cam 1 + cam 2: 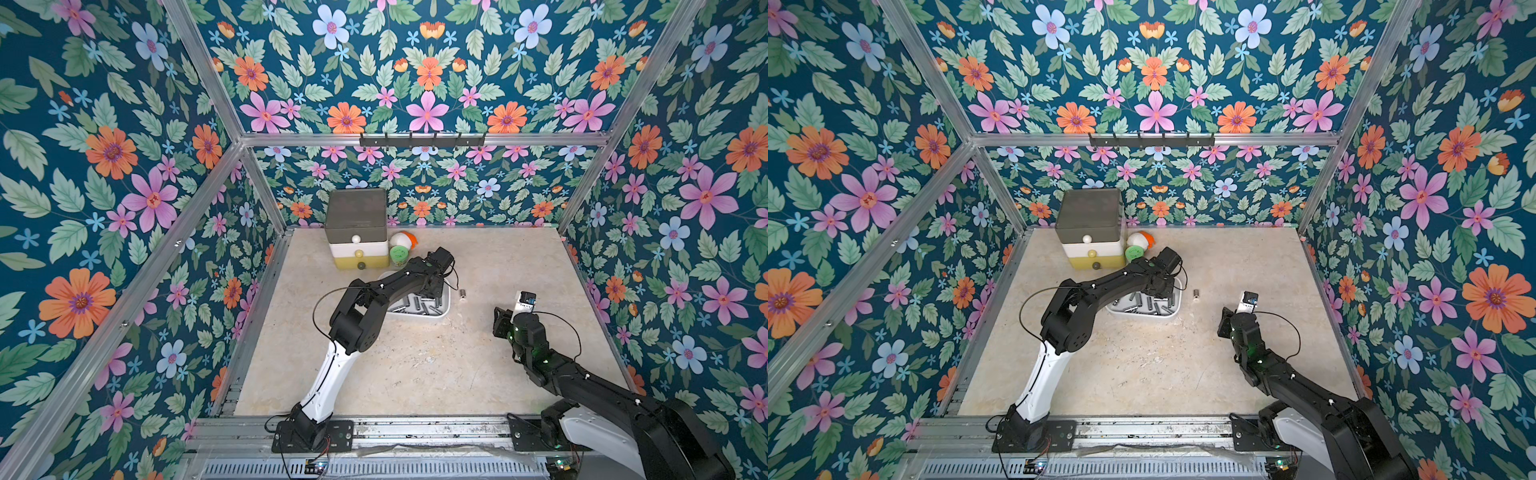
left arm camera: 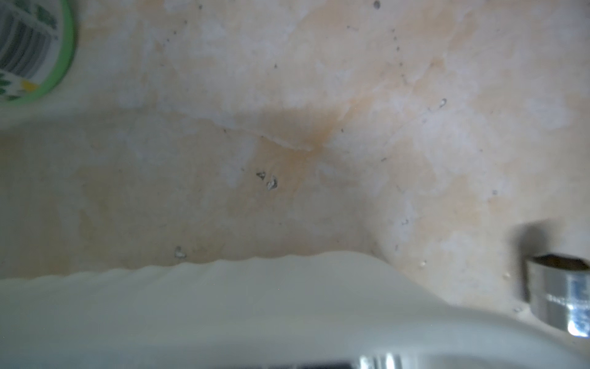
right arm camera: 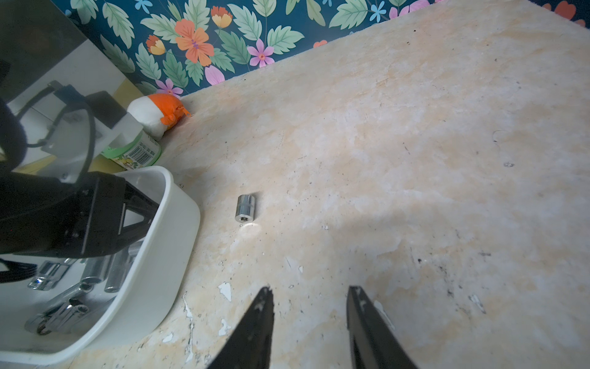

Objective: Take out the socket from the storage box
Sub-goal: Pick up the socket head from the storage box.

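My left arm [image 1: 386, 286] blocks the way into the shallow white plastic storage box [image 3: 174, 230]. Ahead of my right pincer [image 3: 310, 288] the beige marbled tabletop [image 3: 415, 159] lies open, one short chrome socket [image 3: 245, 208] on it; a grey, white and yellow drawer tower [image 1: 357, 220], green-lidded jar [image 1: 400, 254] and orange-and-white plush [image 1: 405, 240] crowd the far corner.

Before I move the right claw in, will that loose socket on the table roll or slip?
The socket seems to lie on its side, so a nudge may roll it. Its shiny metal looks slippery, and probably heavy for its size.
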`<action>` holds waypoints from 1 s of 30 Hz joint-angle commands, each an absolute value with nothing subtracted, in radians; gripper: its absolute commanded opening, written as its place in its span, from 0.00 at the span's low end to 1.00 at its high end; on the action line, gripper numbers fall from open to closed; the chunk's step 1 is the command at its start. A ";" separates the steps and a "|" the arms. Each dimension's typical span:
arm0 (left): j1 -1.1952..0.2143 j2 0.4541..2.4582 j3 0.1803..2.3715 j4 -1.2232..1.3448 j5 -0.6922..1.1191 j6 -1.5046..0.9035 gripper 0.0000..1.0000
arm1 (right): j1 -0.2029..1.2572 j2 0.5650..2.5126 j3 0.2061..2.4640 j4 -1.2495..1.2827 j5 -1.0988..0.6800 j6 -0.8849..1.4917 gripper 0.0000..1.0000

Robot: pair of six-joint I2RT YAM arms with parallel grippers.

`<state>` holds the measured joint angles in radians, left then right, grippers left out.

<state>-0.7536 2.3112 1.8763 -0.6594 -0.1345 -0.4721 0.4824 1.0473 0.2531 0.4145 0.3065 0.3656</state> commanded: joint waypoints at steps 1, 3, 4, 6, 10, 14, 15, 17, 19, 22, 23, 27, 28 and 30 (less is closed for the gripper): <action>-0.752 2.266 1.886 -0.691 -0.166 -0.479 0.06 | 0.482 1.049 0.259 0.429 0.308 0.369 0.43; -0.752 2.238 1.887 -0.687 -0.167 -0.478 0.04 | 0.483 1.052 0.261 0.431 0.308 0.369 0.43; -0.751 2.224 1.888 -0.688 -0.167 -0.477 0.04 | 0.483 1.055 0.261 0.431 0.308 0.368 0.43; -0.751 2.197 1.882 -0.693 -0.169 -0.474 0.02 | 0.482 1.058 0.264 0.428 0.308 0.369 0.43; -0.744 2.121 1.834 -0.710 -0.183 -0.466 0.00 | 0.482 1.058 0.262 0.430 0.306 0.369 0.43; -0.715 2.018 1.742 -0.722 -0.212 -0.460 0.00 | 0.482 1.063 0.265 0.431 0.303 0.369 0.43; -0.701 1.985 1.708 -0.723 -0.226 -0.459 0.00 | 0.484 1.063 0.264 0.431 0.304 0.370 0.43; -0.676 1.925 1.638 -0.721 -0.241 -0.459 0.00 | 0.484 1.065 0.265 0.431 0.303 0.370 0.43; -0.638 1.855 1.544 -0.703 -0.241 -0.467 0.00 | 0.484 1.065 0.267 0.432 0.302 0.369 0.43; -0.581 1.760 1.398 -0.657 -0.245 -0.486 0.00 | 0.483 1.066 0.266 0.434 0.302 0.369 0.43; -0.557 1.732 1.346 -0.641 -0.247 -0.494 0.00 | 0.484 1.067 0.267 0.433 0.303 0.369 0.43; -0.474 1.657 1.172 -0.564 -0.227 -0.511 0.00 | 0.486 1.069 0.267 0.431 0.302 0.369 0.43; -0.461 1.650 1.143 -0.552 -0.222 -0.513 0.00 | 0.485 1.069 0.267 0.431 0.301 0.368 0.43; -0.444 1.648 1.096 -0.518 -0.207 -0.516 0.00 | 0.487 1.071 0.268 0.432 0.300 0.368 0.43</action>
